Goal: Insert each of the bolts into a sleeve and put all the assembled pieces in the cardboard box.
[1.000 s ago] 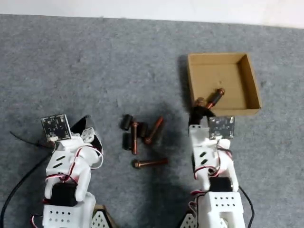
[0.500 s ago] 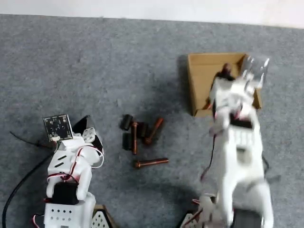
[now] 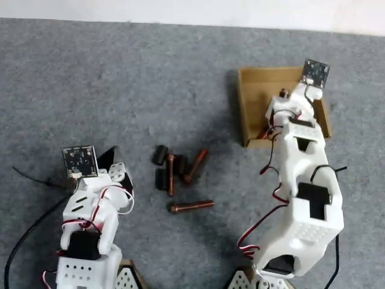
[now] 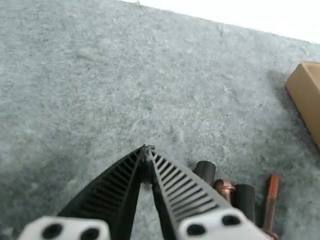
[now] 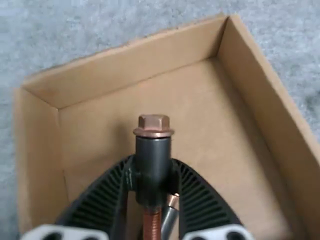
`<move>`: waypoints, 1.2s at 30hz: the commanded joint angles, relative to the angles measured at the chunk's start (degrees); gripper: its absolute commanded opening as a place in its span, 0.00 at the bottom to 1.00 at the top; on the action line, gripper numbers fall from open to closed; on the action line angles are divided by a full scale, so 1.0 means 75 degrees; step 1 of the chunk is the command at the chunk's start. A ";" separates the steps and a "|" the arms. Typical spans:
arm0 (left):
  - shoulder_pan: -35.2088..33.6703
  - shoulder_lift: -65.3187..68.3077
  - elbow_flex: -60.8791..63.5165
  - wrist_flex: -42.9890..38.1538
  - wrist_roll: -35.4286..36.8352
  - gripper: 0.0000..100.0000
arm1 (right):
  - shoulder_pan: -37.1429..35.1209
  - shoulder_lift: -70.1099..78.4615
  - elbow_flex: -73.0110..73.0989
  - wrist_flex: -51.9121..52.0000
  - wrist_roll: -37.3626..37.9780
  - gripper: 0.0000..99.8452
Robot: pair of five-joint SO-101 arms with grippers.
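The right gripper [image 5: 152, 169] grasps a dark sleeve [image 5: 153, 155] with a copper bolt [image 5: 153, 124] through it. The bolt's head juts past the fingertips, above the cardboard box [image 5: 125, 65] floor. The left gripper [image 4: 146, 150] is clenched on nothing, and loose bolts [image 4: 271, 187] and loose sleeves [image 4: 204, 172] lie just beyond its tips.

Box [image 5: 125, 55]: one sleeved bolt on floor, walls on four sides, entry from above. Right arm [image 3: 301, 156] spans near wall. Bolts [image 3: 191, 206], sleeves [image 3: 160, 155] clustered mid-table; carpet [image 3: 90, 78] open around.
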 commanded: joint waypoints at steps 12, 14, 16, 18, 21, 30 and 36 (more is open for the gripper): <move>0.0100 -0.0135 -0.0053 -0.0164 -0.0141 0.01 | -0.0627 -0.0076 -0.0100 0.0018 -0.0035 0.20; 0.0100 -0.0135 -0.0053 -0.0164 -0.0141 0.01 | -0.0592 -0.0158 -0.0053 0.0018 -0.0035 0.20; 0.0100 -0.0135 -0.0053 -0.0164 -0.0141 0.01 | -0.0580 -0.0533 -0.0006 0.0018 -0.0059 0.20; 0.0100 -0.0135 -0.0053 -0.0164 -0.0141 0.01 | -0.0604 -0.1084 0.0311 0.0252 -0.0070 0.20; 0.0100 -0.0135 -0.0053 -0.0164 -0.0141 0.01 | -0.0850 -0.2174 0.0944 0.0451 -0.0070 0.20; 0.0088 -0.0135 -0.0053 -0.0164 -0.0152 0.01 | -0.2538 -0.5116 0.3569 0.0463 -0.0012 0.20; 0.0088 -0.0135 -0.0053 -0.0164 -0.0152 0.01 | -0.3558 -0.6148 0.4601 0.0463 -0.0012 0.20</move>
